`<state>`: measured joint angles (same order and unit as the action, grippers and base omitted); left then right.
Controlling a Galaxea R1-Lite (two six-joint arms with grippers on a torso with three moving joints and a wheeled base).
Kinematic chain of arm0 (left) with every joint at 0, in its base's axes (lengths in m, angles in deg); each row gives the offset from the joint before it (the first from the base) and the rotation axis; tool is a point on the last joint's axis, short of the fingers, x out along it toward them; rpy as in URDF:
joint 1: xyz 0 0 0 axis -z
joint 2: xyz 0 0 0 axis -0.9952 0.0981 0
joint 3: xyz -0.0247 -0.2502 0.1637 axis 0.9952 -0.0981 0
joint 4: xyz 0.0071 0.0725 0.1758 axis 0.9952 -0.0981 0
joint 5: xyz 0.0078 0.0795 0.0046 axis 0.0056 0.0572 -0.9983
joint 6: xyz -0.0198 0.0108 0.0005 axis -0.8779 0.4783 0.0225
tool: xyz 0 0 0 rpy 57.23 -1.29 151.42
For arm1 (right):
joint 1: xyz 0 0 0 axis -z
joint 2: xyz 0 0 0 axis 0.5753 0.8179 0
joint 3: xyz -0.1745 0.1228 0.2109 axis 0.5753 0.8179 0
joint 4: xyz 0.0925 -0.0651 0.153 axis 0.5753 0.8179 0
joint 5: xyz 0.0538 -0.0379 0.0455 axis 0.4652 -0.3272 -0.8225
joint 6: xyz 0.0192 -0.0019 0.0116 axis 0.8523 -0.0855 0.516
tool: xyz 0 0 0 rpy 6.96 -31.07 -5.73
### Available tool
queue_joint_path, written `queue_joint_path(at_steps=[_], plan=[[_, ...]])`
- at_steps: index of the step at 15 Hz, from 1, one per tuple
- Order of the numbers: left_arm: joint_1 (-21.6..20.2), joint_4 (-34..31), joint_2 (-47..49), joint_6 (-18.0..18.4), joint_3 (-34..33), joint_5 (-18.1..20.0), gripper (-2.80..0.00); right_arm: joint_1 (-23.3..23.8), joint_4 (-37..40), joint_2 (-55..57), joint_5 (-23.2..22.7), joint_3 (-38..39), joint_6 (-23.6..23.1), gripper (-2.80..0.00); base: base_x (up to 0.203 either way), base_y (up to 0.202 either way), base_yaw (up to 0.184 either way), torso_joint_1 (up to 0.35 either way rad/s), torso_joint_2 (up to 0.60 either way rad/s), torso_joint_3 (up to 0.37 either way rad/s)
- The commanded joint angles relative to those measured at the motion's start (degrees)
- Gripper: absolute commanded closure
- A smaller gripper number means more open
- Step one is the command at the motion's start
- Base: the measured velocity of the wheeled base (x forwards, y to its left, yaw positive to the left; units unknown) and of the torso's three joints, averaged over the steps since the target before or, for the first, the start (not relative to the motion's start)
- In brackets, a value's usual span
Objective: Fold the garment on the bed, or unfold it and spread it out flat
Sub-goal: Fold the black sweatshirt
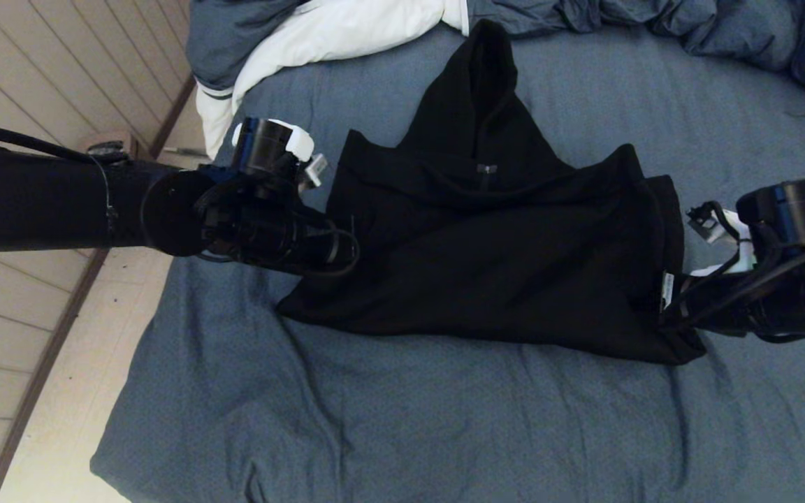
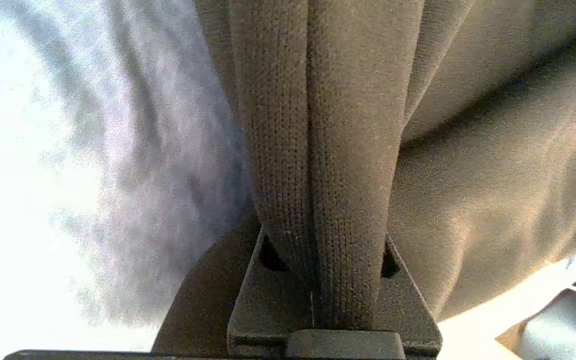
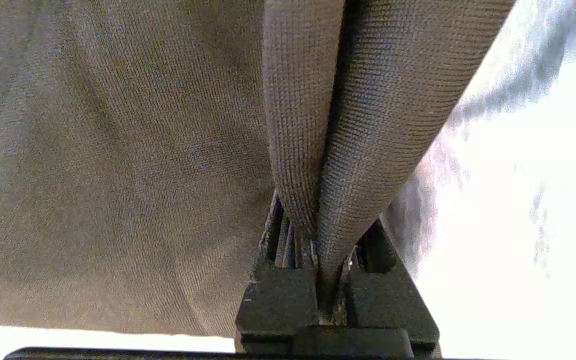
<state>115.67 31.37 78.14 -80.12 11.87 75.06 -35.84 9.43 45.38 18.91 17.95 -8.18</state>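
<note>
Gripping garment (image 1: 486, 265) edges, both tools

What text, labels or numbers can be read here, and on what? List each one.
No text can be read.
A small white tag at the garment edge beside the right end effector: too small to read.
A small zipper pull or patch below the hood: nothing legible.

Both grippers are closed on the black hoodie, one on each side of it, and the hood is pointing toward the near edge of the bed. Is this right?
Not quite. In the head view the hood points toward the far side of the bed, up against the duvet. The rest holds: the left gripper and right gripper are each shut on folds of the hoodie, one per side.
</note>
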Motion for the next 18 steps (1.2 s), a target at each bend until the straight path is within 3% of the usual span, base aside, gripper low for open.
queue_joint_path(at_steps=[1, 5, 10, 18], plan=[[-0.02, -1.14, -3.69, 0.08, -1.45, -0.18, 0.0, -0.31, 0.24, -1.99, -0.11, 1.34, 0.12, 0.0, 0.0, 0.0, 0.0, 0.0, 0.0, 0.0], [0.15, -4.25, -7.83, 0.24, -3.62, -0.22, 0.0, -0.42, 1.36, -4.94, -0.25, 2.78, 0.06, 0.0, 0.0, 0.0, 0.0, 0.0, 0.0, 0.0], [0.31, -12.56, -11.48, 1.04, -6.71, -0.29, 0.0, -0.17, 11.97, -10.29, -4.32, 2.56, -0.88, 0.0, 0.0, 0.0, 0.0, 0.0, 0.0, 0.0], [0.33, -12.71, -20.74, 1.23, -21.37, 0.04, 0.0, -0.15, 15.14, -15.57, -4.42, 11.66, -4.5, 0.0, 0.0, 0.0, 0.0, 0.0, 0.0, 0.0]])
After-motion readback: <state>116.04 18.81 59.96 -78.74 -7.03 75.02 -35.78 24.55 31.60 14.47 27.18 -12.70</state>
